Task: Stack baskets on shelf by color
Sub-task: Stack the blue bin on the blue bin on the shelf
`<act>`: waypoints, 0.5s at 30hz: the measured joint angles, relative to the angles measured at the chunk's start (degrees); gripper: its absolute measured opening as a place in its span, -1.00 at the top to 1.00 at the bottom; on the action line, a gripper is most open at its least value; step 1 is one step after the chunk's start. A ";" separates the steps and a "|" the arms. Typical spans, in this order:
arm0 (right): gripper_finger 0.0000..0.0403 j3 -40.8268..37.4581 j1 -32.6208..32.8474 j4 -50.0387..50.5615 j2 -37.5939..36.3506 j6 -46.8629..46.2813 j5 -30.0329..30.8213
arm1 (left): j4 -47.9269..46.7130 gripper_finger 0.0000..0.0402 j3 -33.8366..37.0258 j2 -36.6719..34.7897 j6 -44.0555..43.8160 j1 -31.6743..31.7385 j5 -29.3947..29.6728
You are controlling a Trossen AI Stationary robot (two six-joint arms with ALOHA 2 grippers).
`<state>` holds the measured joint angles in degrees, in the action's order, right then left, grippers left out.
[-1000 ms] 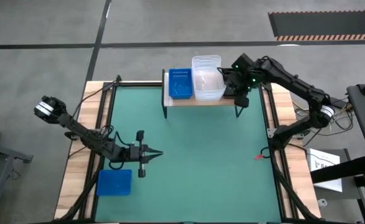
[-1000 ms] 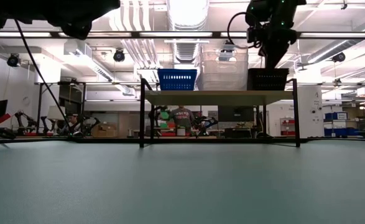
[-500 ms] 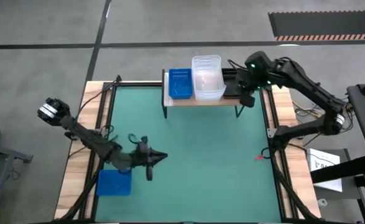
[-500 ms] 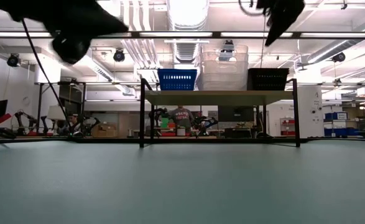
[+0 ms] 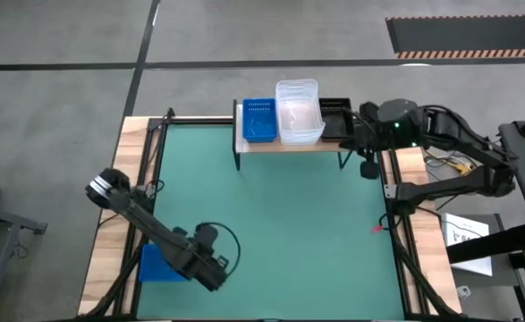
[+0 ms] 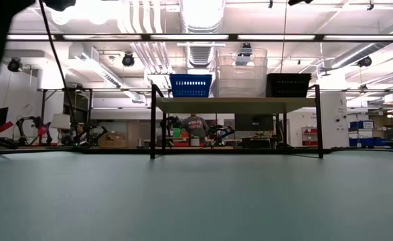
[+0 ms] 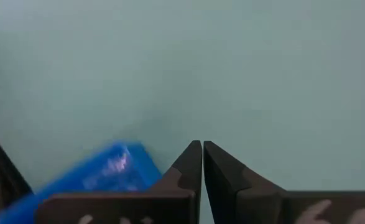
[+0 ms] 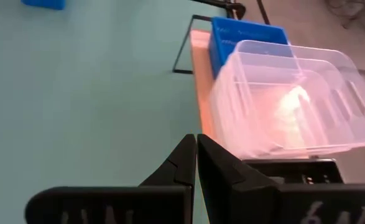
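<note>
The shelf (image 5: pixel 289 143) stands at the table's far edge, its plank top (image 6: pixel 233 104) on thin black legs. A blue basket (image 5: pixel 258 120), a clear stack (image 5: pixel 299 112) and a black basket (image 5: pixel 334 118) rest on it side by side. Another blue basket (image 5: pixel 157 264) lies flat at the table's near left, partly under my left arm. My left gripper (image 5: pixel 214 275) is shut just right of that basket (image 7: pixel 101 171), above the mat. My right gripper (image 5: pixel 368 165) is shut, hanging off the shelf's right end, near the black basket (image 8: pixel 294 169).
The green mat (image 5: pixel 289 233) spreads between the shelf and the near edge. Wooden side rails (image 5: pixel 110 241) and black frame bars border it. In the low view, room clutter and a person (image 6: pixel 196 126) show beyond the shelf legs.
My right gripper has risen off the black basket and drawn back toward the table's right and near side; the basket stays on the shelf. My left arm has swung toward the near edge and tipped down beside the blue basket on the mat.
</note>
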<state>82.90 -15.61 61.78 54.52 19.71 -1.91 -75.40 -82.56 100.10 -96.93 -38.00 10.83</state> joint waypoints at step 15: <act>0.96 -5.13 7.46 -0.90 1.20 -1.14 0.52 | 4.19 0.66 -0.76 2.92 -8.88 -4.87 -10.73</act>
<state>77.76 -8.15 60.88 55.72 18.58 -1.39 -71.22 -83.32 103.02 -105.81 -42.86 0.10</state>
